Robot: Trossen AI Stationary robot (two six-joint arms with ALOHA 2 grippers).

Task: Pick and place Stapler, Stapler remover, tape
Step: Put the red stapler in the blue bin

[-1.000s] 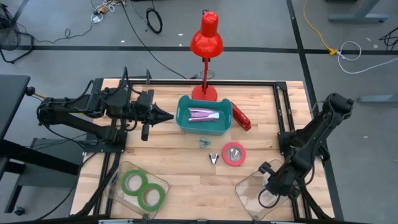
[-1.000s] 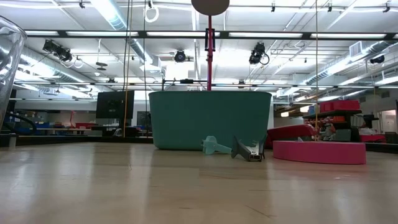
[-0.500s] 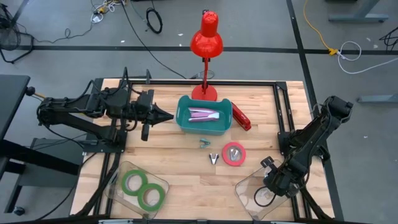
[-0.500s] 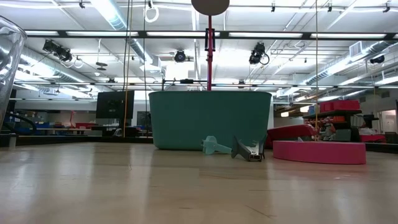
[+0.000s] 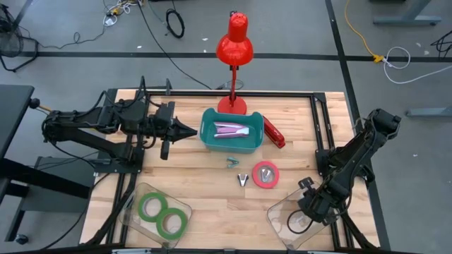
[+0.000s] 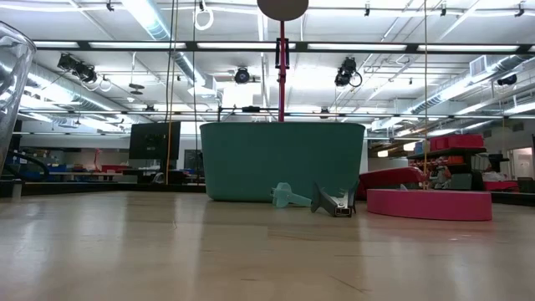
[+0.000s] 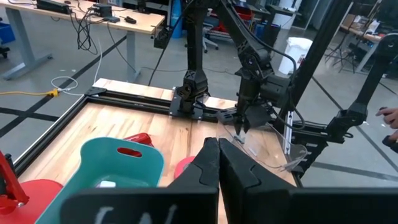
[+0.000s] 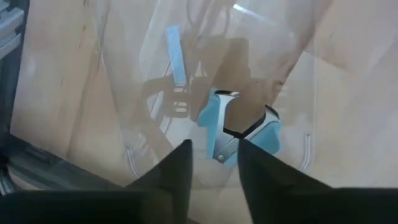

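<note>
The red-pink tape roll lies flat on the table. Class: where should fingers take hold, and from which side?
Grip the red-pink tape roll from above, one finger inside its pale centre hole and one outside the rim. It lies flat, so its outer wall sits low against the table.

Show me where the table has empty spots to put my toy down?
Bare wood lies between the clear box with two green tape rolls and the clear box under the right gripper. It is crowded around the teal bin, two small staple removers, pink tape roll and red stapler.
</note>
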